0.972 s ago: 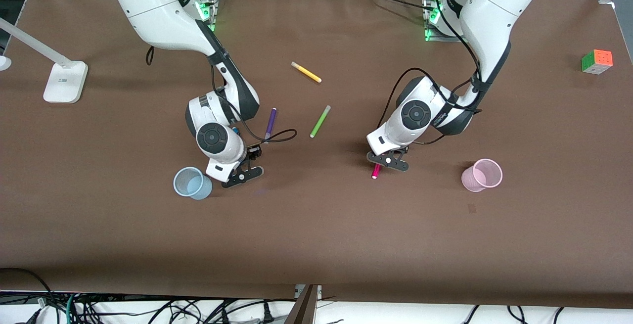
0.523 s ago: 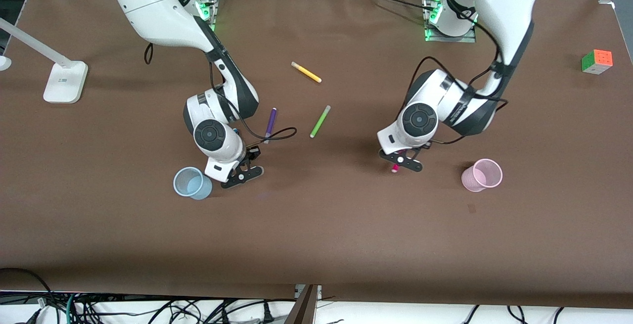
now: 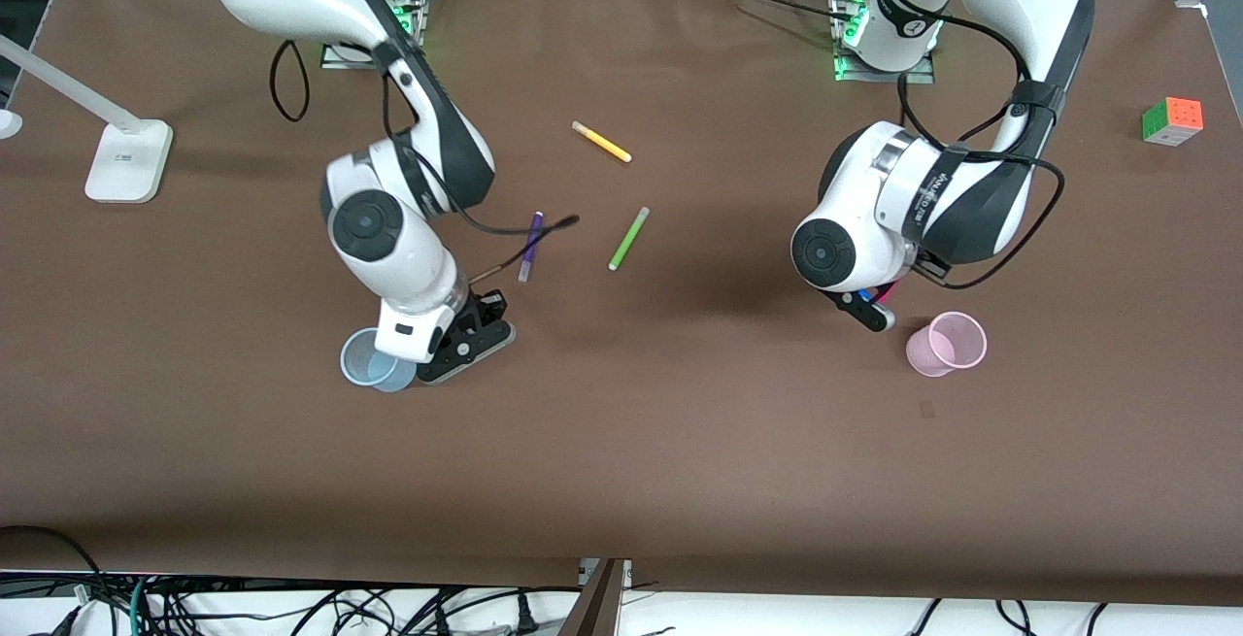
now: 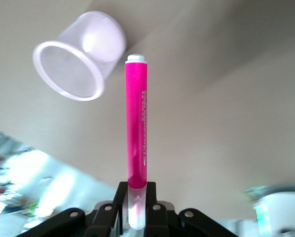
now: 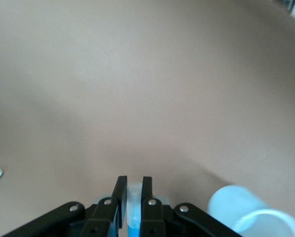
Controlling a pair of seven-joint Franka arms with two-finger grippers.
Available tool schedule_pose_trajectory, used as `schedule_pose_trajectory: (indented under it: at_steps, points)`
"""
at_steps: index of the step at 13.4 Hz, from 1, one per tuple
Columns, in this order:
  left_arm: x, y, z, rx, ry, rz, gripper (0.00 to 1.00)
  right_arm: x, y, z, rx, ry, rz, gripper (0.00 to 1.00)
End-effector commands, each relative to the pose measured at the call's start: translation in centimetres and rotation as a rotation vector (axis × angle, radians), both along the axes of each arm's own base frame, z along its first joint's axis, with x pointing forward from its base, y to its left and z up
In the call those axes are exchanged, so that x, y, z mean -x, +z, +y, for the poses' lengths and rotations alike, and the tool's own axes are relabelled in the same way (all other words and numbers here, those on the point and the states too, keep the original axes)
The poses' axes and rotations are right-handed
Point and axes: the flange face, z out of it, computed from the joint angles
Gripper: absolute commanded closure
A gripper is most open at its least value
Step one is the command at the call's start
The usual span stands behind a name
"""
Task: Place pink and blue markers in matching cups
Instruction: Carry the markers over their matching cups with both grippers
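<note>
My left gripper point(image 3: 867, 310) is shut on the pale cap end of the pink marker point(image 4: 136, 128) and holds it in the air beside the pink cup point(image 3: 947, 343). In the left wrist view, the pink cup point(image 4: 78, 57) sits just past the marker's tip. My left gripper point(image 4: 136, 190) shows there too. My right gripper point(image 3: 462, 343) is over the table, right beside the blue cup point(image 3: 361, 360), and its hand covers part of the rim. It is shut on the blue marker point(image 5: 132, 217), seen between my right gripper's point(image 5: 132, 185) fingers. The blue cup point(image 5: 253, 217) is close beside.
A dark purple pen point(image 3: 530, 246), a lime green pen point(image 3: 628, 239) and a yellow pen point(image 3: 601, 142) lie mid-table, farther from the front camera than the cups. A colour cube point(image 3: 1172, 120) sits at the left arm's end. A white lamp base point(image 3: 128, 161) stands at the right arm's end.
My left gripper has lifted the pink marker and carried it toward the pink cup. My right gripper has swung toward the blue cup, with its wrist raised and turned.
</note>
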Motion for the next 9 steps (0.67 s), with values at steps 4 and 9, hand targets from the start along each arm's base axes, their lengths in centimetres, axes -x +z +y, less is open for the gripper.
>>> schedule_pose_trajectory:
  at_steps: [4, 9]
  points:
    - [-2.8, -4.2, 2.7, -0.233, -0.242, 0.116, 0.99, -3.8, 4.2, -7.3, -0.241, 0.313, -0.047, 1.0]
    - [-4.2, -4.8, 4.5, -0.35, -0.288, 0.09, 1.0, -5.9, 2.1, -16.4, -0.429, 0.503, -0.109, 1.0]
